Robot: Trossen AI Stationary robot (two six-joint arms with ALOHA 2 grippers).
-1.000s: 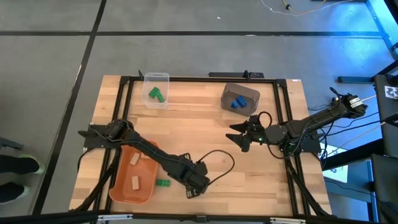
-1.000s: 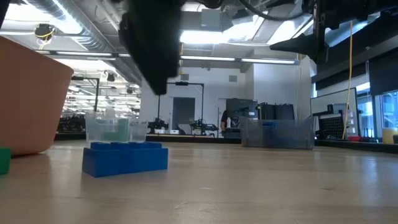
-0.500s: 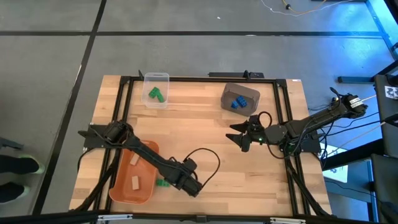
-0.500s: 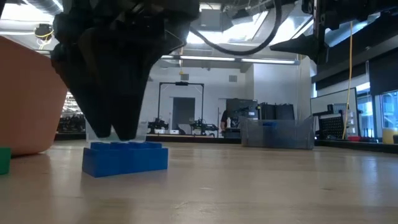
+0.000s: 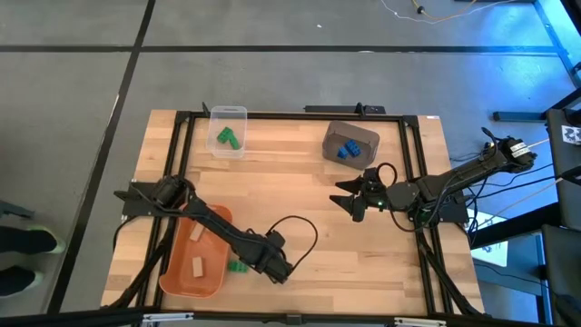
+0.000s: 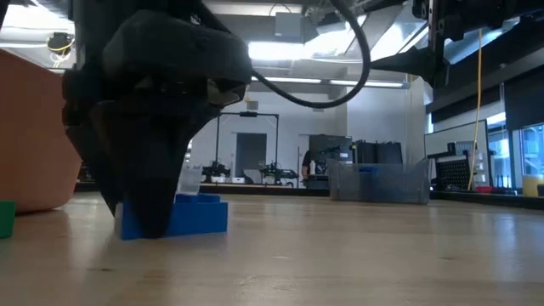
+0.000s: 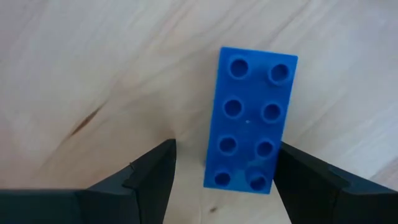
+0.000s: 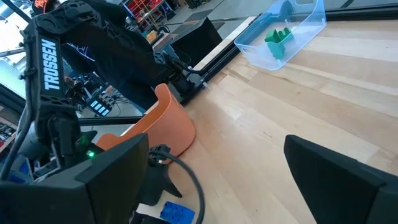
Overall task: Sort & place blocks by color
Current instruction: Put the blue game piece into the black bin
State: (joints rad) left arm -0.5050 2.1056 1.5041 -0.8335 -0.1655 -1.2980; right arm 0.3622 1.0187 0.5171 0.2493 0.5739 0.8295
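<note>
A blue brick [image 7: 252, 121] lies flat on the table near its front edge, studs up. My left gripper [image 7: 224, 158] points down over it and is open, one finger on each side of the brick's near end; I cannot tell whether either finger touches it. In the high view this gripper [image 5: 277, 268] hides the brick. In the low view the gripper [image 6: 149, 212] covers the left end of the blue brick [image 6: 200, 217]. A green brick [image 5: 238, 267] lies beside the orange tub [image 5: 172, 272]. My right gripper [image 5: 349, 200] waits open above the table's right half.
The orange tub holds tan blocks [image 5: 197, 265]. A clear bin [image 5: 227, 118] at the far left holds green blocks [image 5: 227, 138]. A dark grey bin [image 5: 359, 136] at the far middle holds blue blocks [image 5: 346, 149]. Bare wood lies between the two arms.
My left gripper has come down over the blue brick, shifting a little toward the table's left edge, and has rolled about its own axis, so that its fingers now stand on either side of the brick. The brick has stayed where it was.
</note>
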